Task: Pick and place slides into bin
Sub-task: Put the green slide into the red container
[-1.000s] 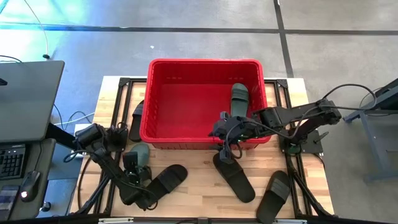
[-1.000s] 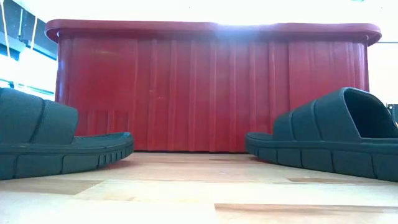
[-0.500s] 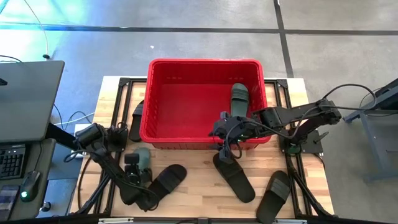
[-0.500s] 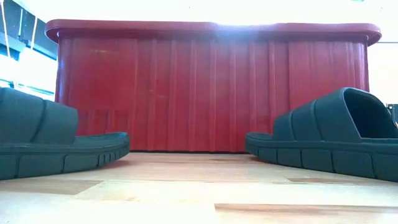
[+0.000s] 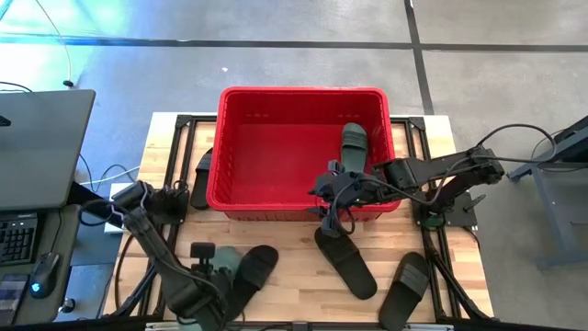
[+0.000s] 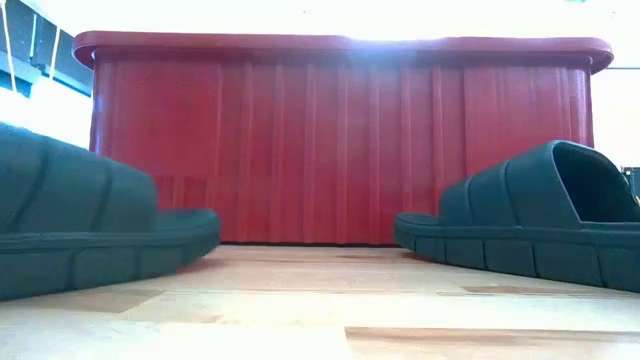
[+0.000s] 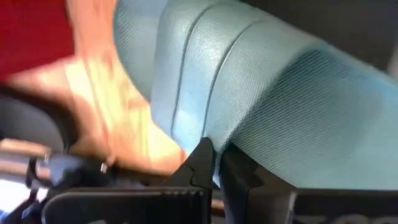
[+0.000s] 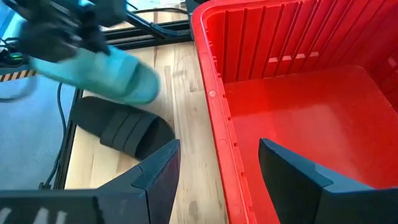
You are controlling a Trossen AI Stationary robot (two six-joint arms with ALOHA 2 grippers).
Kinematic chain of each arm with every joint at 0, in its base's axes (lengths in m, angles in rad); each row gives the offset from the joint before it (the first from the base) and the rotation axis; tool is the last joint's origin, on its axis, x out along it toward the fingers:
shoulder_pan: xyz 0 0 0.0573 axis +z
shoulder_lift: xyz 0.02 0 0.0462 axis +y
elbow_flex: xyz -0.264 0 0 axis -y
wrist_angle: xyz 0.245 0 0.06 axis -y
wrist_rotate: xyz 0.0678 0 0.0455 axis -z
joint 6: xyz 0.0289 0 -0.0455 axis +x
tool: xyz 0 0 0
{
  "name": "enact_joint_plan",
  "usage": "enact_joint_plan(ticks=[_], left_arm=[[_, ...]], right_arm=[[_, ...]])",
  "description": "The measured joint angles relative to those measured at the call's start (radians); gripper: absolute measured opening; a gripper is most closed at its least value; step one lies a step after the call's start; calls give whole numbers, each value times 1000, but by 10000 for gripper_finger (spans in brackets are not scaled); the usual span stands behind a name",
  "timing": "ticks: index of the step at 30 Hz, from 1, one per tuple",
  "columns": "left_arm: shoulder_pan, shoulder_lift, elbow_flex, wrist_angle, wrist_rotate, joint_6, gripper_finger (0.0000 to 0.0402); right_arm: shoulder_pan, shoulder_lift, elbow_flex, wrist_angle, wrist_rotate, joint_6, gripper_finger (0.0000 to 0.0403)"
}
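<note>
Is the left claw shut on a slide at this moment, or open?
Shut on a slide: the left claw pinches the sage-green slide, which the right wrist view shows lifted above a black slide.

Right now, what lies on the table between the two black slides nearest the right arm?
Only bare wood: in the high view nothing lies between the middle black slide and the black slide at the right corner.

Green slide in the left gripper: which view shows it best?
Right wrist view: the green slide shows whole, lifted over a black slide. Left wrist shows its strap and much of its sole; high view shows it partly hidden by the left gripper; low view shows none.
</note>
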Motion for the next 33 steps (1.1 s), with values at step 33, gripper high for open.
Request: enact_joint_plan(ticks=[33], left_arm=[[837, 20, 625, 199, -657, 1037, 0]], right_arm=[[376, -26, 0, -156, 137, 543, 206]])
